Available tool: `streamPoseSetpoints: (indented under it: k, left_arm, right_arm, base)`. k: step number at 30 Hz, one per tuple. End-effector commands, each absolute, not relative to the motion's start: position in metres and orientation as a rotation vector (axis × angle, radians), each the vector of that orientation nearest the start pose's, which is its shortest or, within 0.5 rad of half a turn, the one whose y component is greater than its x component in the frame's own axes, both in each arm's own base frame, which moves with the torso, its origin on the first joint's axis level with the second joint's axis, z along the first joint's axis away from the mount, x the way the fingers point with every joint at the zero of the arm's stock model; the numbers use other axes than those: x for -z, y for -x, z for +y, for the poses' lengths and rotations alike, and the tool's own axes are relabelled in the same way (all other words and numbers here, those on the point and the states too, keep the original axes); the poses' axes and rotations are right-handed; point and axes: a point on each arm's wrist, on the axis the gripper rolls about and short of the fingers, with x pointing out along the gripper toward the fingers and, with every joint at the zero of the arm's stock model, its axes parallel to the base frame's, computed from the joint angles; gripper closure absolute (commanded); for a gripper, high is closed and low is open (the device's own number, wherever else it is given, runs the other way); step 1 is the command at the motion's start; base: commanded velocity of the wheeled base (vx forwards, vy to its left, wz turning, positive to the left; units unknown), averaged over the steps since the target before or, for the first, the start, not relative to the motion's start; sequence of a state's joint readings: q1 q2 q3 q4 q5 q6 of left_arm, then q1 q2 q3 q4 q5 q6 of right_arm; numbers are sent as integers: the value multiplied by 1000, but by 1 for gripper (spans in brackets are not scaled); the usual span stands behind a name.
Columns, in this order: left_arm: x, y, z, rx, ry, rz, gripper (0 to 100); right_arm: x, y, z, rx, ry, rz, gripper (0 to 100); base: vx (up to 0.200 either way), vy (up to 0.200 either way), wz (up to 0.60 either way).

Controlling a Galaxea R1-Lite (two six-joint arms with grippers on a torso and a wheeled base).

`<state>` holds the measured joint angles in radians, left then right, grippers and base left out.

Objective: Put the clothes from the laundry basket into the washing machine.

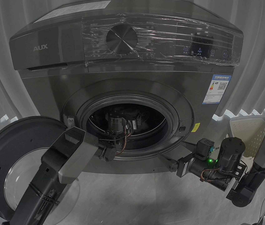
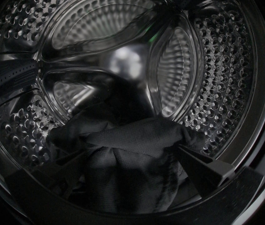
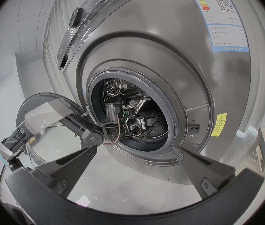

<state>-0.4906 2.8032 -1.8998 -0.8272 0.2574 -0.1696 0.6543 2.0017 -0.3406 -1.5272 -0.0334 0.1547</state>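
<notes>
Two robot arms, one reaching inside, one held outside

The left arm [image 1: 67,157] rises from the lower left and stretches forward, its wrist [image 1: 116,125] past the round opening of the washing machine [image 1: 132,88]. Inside, the left gripper [image 2: 131,150] has its two fingers [image 2: 201,169] spread wide, with dark cloth [image 2: 129,178] lying between them. The right arm [image 1: 229,163] comes in from the lower right, bent at the elbow, with its forearm pointing left. The right gripper [image 1: 168,163] hangs just below and in front of the opening's lower right rim, touching nothing, its dark wedge-shaped fingers [image 3: 201,169] held wide apart.
</notes>
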Motion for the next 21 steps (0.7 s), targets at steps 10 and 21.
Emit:
streamPoseSetpoints:
  k: [10, 21]
  left_arm:
    - [-32, -433, -247, 250, 79, 220, 0]
    - [29, -443, -246, 252, 16, 310, 0]
  right_arm:
    - [-78, -227, 174, -609, -103, 177, 0]
    - [-77, -227, 173, -607, -102, 180, 0]
  base:
    - [0, 0, 0]
    - [0, 0, 0]
